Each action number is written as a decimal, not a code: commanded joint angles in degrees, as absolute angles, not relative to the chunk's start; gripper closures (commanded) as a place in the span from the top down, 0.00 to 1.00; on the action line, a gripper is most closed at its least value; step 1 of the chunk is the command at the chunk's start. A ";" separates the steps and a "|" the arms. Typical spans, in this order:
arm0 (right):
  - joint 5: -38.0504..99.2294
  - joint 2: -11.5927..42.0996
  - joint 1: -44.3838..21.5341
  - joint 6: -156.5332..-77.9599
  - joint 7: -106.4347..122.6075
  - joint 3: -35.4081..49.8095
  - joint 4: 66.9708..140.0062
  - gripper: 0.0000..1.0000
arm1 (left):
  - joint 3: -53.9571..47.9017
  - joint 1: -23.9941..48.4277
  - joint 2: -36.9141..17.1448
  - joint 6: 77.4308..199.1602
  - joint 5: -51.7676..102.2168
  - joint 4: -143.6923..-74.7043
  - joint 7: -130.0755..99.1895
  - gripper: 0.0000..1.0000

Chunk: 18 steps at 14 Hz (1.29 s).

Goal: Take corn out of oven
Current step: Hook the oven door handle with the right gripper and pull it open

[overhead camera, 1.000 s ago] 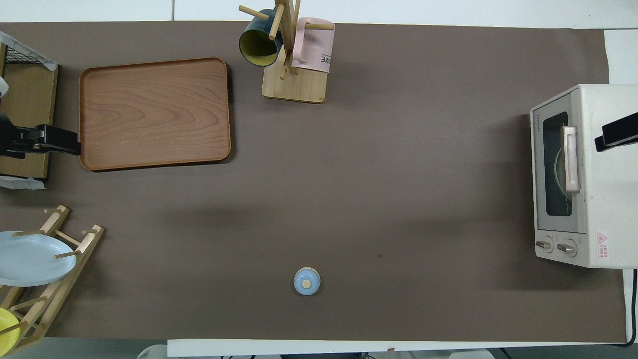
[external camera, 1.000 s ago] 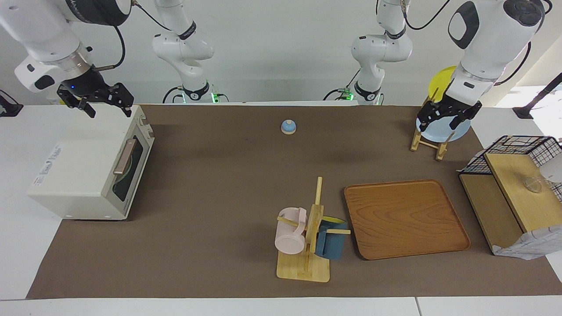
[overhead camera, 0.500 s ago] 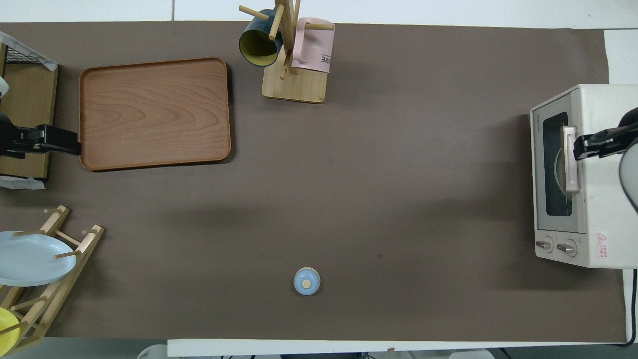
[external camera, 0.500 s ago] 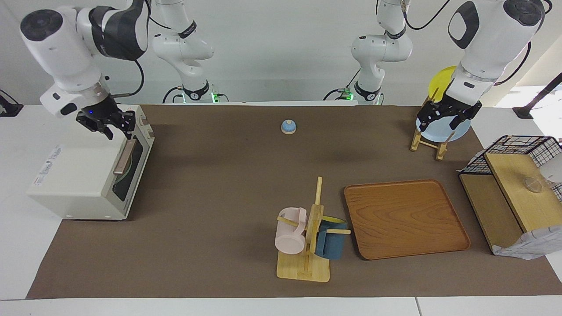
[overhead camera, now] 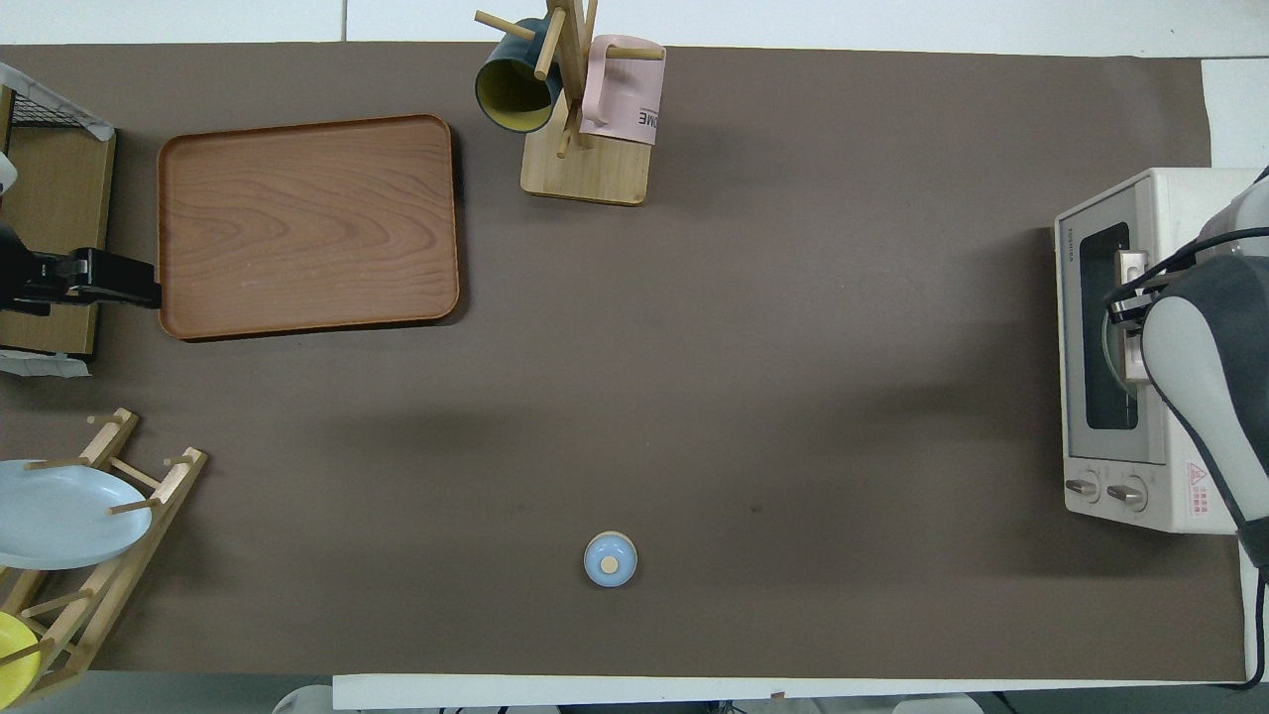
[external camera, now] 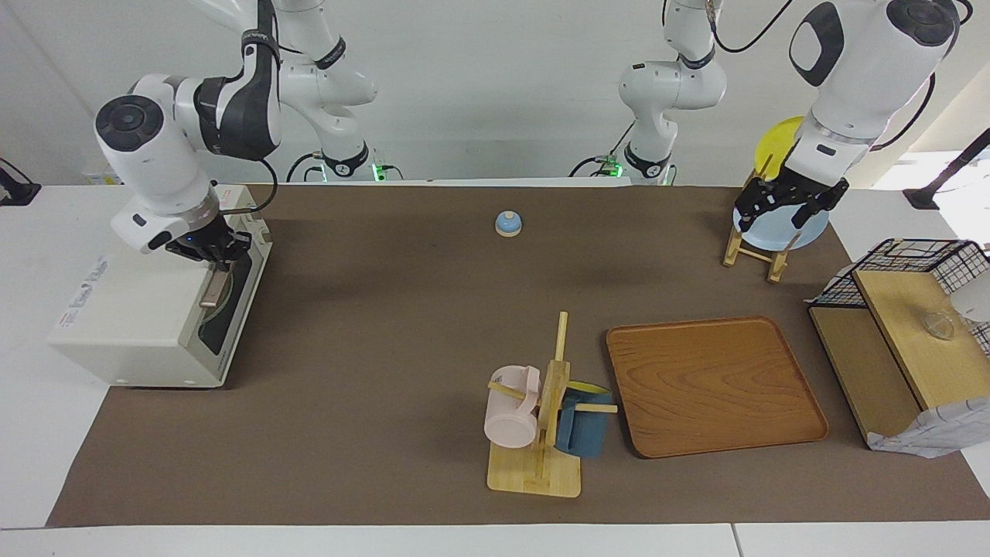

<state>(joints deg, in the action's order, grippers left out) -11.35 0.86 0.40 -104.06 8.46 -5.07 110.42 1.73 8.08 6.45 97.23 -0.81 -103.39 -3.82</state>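
Observation:
The cream-white oven [external camera: 139,309] stands at the right arm's end of the table with its dark glass door shut; it also shows in the overhead view [overhead camera: 1150,476]. The corn is hidden; only a round plate's rim shows through the glass. My right gripper [external camera: 215,255] is down at the middle of the tan door handle [external camera: 210,292], and in the overhead view [overhead camera: 1125,302] the arm covers part of the handle [overhead camera: 1130,266]. My left gripper [external camera: 781,207] waits open and empty high by the tray and the shelf.
A wooden tray [external camera: 715,384] and a mug tree [external camera: 541,418] with a pink and a blue mug lie farther from the robots. A small blue dome [external camera: 508,223] sits on the robots' side. The rack holds a light blue plate [external camera: 804,232] and a yellow plate [external camera: 777,143]. A wire-and-wood shelf [external camera: 905,325] stands at the left arm's end.
My right gripper has come down from above the oven's top, toward the door, to the handle's middle. The left arm has not moved.

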 commanded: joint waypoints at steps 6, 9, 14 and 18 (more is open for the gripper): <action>-11.17 10.27 -9.22 -118.81 -6.15 -4.57 113.20 0.00 | 1.58 7.73 6.06 96.68 -0.18 -102.48 -3.52 1.00; -7.92 13.44 -9.58 -122.25 -6.59 -4.57 113.03 0.00 | 1.58 7.73 6.06 96.77 -0.18 -102.48 -3.52 1.00; 0.09 12.93 -13.18 -117.97 -12.56 -3.95 107.24 0.31 | 1.58 7.73 6.06 96.68 -0.18 -102.48 -3.52 1.00; -0.18 9.76 -7.66 -111.63 -12.22 -4.39 108.01 0.59 | 1.58 7.73 6.06 96.68 -0.18 -102.48 -3.52 1.00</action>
<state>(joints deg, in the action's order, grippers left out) -1.08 10.97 -11.42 -113.41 -12.76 -4.50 106.59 1.73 8.08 6.45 97.23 -0.81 -103.39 -3.82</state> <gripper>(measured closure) 0.568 0.000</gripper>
